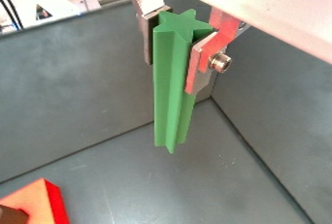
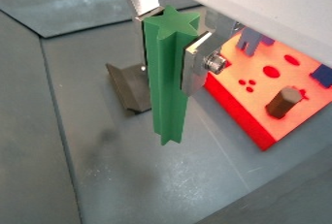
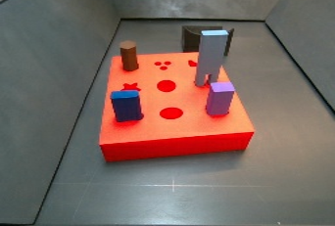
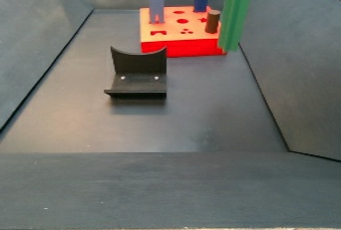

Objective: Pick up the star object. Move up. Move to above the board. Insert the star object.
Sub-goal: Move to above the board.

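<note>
The star object (image 1: 170, 87) is a tall green rod with a star-shaped end and ridged sides. My gripper (image 1: 173, 44) is shut on its upper end, one silver finger (image 1: 201, 61) pressed to each side. In both wrist views the rod (image 2: 169, 82) hangs clear of the grey floor, in the second between the fixture (image 2: 127, 87) and the red board (image 2: 253, 110). In a side view the rod (image 4: 237, 15) stands upright beside the board (image 4: 186, 47), and the gripper is above the frame. Another side view shows the board (image 3: 170, 144) with round and shaped holes.
On the board stand a tall light-blue block (image 3: 210, 59), a short brown cylinder (image 3: 128, 54), a dark blue block (image 3: 125, 105) and a purple block (image 3: 220, 99). The dark fixture (image 4: 136, 72) sits on the floor near the board. Grey walls enclose the floor.
</note>
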Motion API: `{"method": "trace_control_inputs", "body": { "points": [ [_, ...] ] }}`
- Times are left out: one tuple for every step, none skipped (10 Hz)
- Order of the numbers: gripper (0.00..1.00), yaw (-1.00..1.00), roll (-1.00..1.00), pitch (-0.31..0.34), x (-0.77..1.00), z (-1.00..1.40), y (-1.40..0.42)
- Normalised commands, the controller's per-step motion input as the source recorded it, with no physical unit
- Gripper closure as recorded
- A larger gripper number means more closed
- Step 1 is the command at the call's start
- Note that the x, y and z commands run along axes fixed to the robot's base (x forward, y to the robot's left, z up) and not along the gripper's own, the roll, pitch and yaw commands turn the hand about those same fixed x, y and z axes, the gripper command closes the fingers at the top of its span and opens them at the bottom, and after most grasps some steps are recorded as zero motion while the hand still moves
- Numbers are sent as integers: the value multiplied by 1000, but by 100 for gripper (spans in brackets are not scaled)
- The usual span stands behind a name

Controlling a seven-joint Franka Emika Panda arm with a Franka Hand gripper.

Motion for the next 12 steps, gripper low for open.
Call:
{"method": "trace_control_inputs", "body": {
  "points": [
    [100, -41, -52, 78, 11, 431, 39],
    [100, -41, -41, 77, 9, 255, 34],
    [100, -1000, 175, 61, 196, 159, -1000],
    [100, -1000, 180, 60, 197, 153, -1000],
    [100, -1000, 181, 79, 195, 163, -1000],
    [100, -887, 122, 77, 196, 165, -1000],
    [100, -610, 73, 88, 198, 167, -1000],
    [100, -318, 14, 102, 204, 171, -1000],
    [100, -113, -25, 115, 214, 172, -1000],
    [100, -65, -28, 125, 220, 172, -1000],
    [100, -30, -4, 142, 232, 176, -1000],
    [100, -26, -20, 140, 239, 177, -1000]
  ]
}}
